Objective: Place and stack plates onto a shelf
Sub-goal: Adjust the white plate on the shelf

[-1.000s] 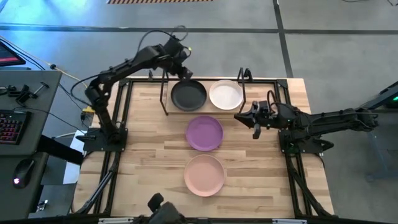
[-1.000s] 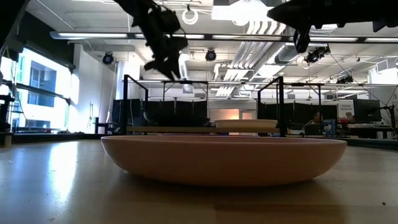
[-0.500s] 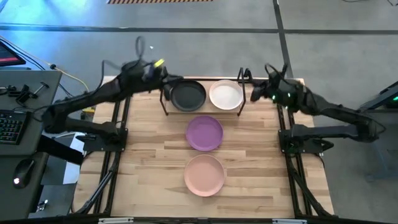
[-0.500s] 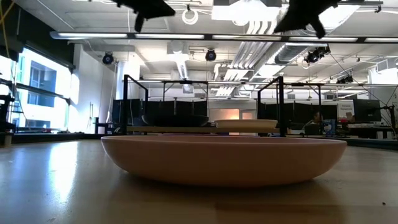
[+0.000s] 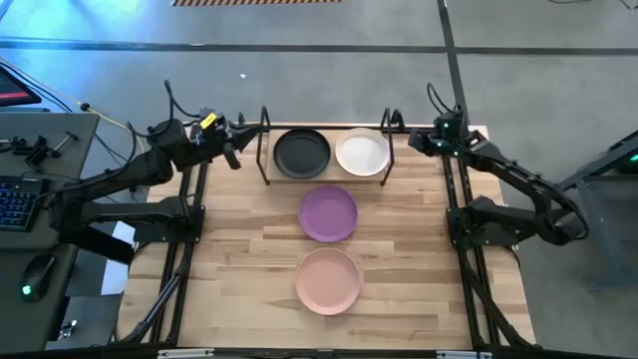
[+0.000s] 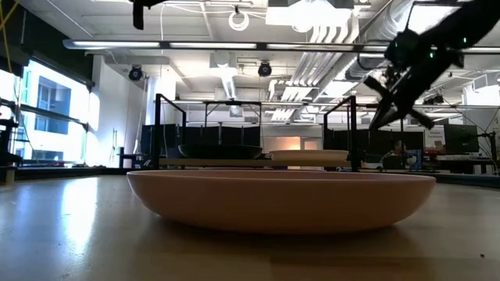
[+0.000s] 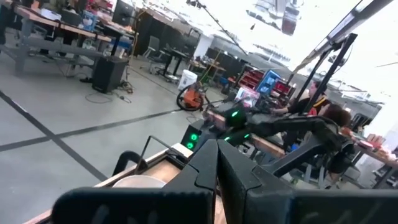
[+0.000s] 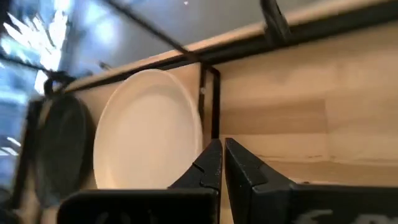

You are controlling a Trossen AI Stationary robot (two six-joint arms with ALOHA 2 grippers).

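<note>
The black plate (image 5: 302,152) and the cream-white plate (image 5: 362,152) lie side by side on the shelf (image 5: 264,160) at the table's far edge. In front of the shelf the purple plate (image 5: 328,212) rests flat on the table. The pale pink plate (image 5: 328,280) rests nearer the front edge. My left gripper (image 5: 231,153) is shut and hangs in the air just left of the shelf. My right gripper (image 5: 416,143) is shut too, just right of the shelf and beside the cream-white plate (image 8: 146,124). Neither holds anything.
The shelf's black wire uprights (image 8: 214,106) stand between my right gripper and the cream-white plate. Black frame rails (image 5: 189,229) run along the table's left and right sides. A desk with a keyboard (image 5: 15,204) stands off the left edge.
My left gripper has drawn back from over the black plate toward the table's left edge, rising. My right gripper has swung from the table's right middle to the far edge, beside the shelf's right end, then dipped lower. No plate has moved.
</note>
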